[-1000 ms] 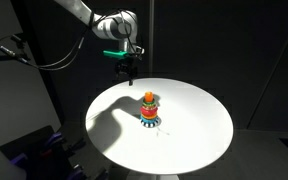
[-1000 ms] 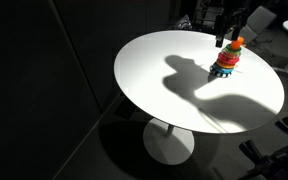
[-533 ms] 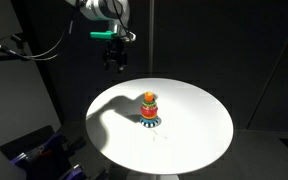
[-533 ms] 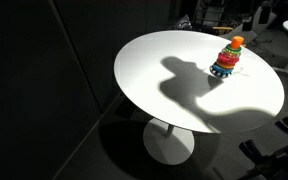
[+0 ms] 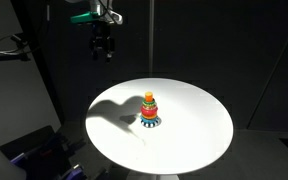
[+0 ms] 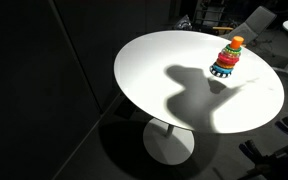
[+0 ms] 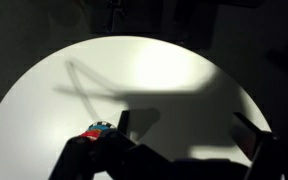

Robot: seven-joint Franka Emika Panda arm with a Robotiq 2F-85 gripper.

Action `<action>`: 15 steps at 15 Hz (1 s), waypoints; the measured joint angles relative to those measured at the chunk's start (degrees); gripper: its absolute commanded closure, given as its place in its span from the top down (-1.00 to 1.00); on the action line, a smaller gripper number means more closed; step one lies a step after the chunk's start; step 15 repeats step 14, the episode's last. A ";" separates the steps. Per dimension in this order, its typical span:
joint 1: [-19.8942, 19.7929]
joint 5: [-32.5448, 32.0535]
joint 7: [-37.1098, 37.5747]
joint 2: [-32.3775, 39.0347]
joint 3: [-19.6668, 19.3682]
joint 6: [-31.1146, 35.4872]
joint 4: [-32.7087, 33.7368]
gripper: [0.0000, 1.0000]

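Presently my gripper (image 5: 103, 50) hangs high over the scene in an exterior view, fingers pointing down, well above the round white table (image 5: 199, 125). Its jaws stand wide apart and hold nothing; nothing touches them.

Item under inspection: a ring stacking toy (image 5: 149, 110). It stands upright on the table top, a blue base at the bottom, coloured rings narrowing upward, an orange piece on top. It is whole, with no ring lying loose beside it.

Relation of toy to tool: the toy is well apart from my gripper, far below it and off to one side, not under the fingers. In the same exterior view the gripper sits up and to the left of the toy, with open air between the two. In the wrist view the table (image 7: 144, 70) fills most of the picture, and the toy (image 7: 99, 127) shows only as a small patch of blue and red at the lower edge, partly hidden behind the dark body of my gripper. How much of it is covered there I cannot tell.

From another exterior view, the toy (image 6: 227, 57) stands toward the far side of the table (image 6: 154, 65), clear of the rim; my gripper is outside that picture.

A broad shadow of the arm (image 6: 199, 97) lies across the table top, its edge coming close to the toy. The table rests on a single pedestal foot (image 6: 170, 143).
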 measured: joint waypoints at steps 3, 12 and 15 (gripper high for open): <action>0.00 -1.21 2.09 -4.81 0.72 1.29 -3.22 1.00; 0.00 -3.23 7.69 -15.49 2.20 8.57 -12.10 1.00; 0.00 -3.23 7.71 -16.13 2.26 8.66 -12.55 1.00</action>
